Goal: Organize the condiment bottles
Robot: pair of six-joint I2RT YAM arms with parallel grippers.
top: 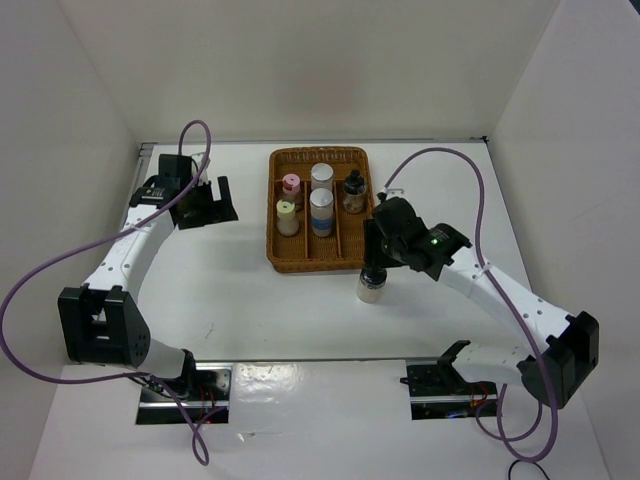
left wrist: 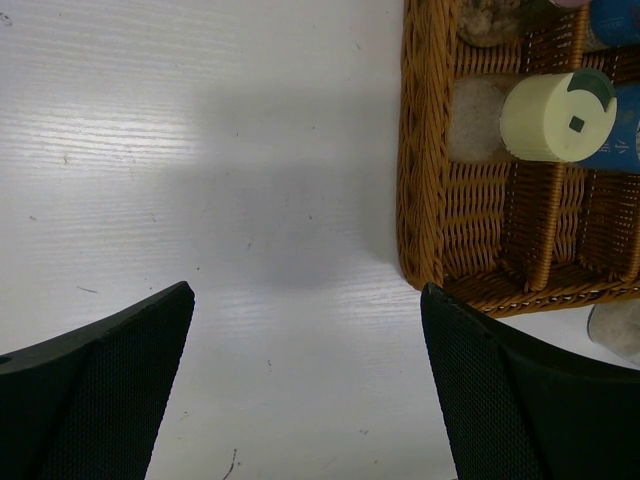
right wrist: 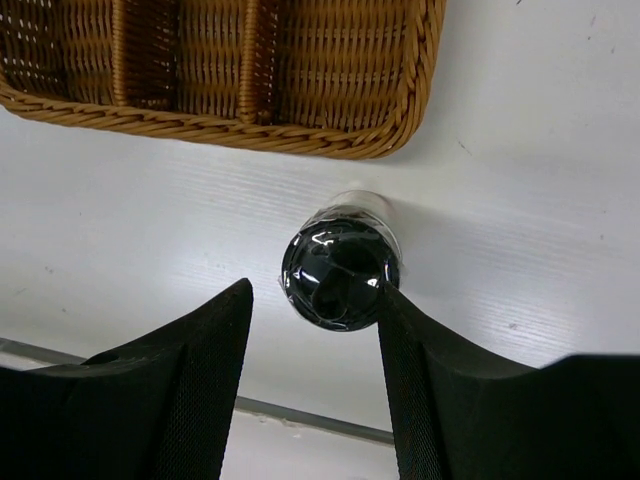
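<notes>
A black-capped bottle (top: 371,286) stands upright on the table just off the wicker tray's (top: 274,220) near right corner. My right gripper (top: 374,262) is closing on it. In the right wrist view the black cap (right wrist: 338,275) sits between the fingertips of the gripper (right wrist: 315,295), against the right finger (right wrist: 420,350) and apart from the left one. The tray holds a pink-capped bottle (top: 291,185), a pale-yellow-capped one (top: 287,214), two silver-white-capped ones (top: 321,177) (top: 321,207) and a black-capped one (top: 353,189). My left gripper (top: 215,204) is open and empty over bare table left of the tray.
The tray (left wrist: 425,200) has lengthwise dividers; its near end holds nothing. In the left wrist view the yellow cap (left wrist: 557,116) lies to the right of my left gripper (left wrist: 305,295). White walls enclose the table on three sides. A metal strip runs along the near edge (right wrist: 300,415).
</notes>
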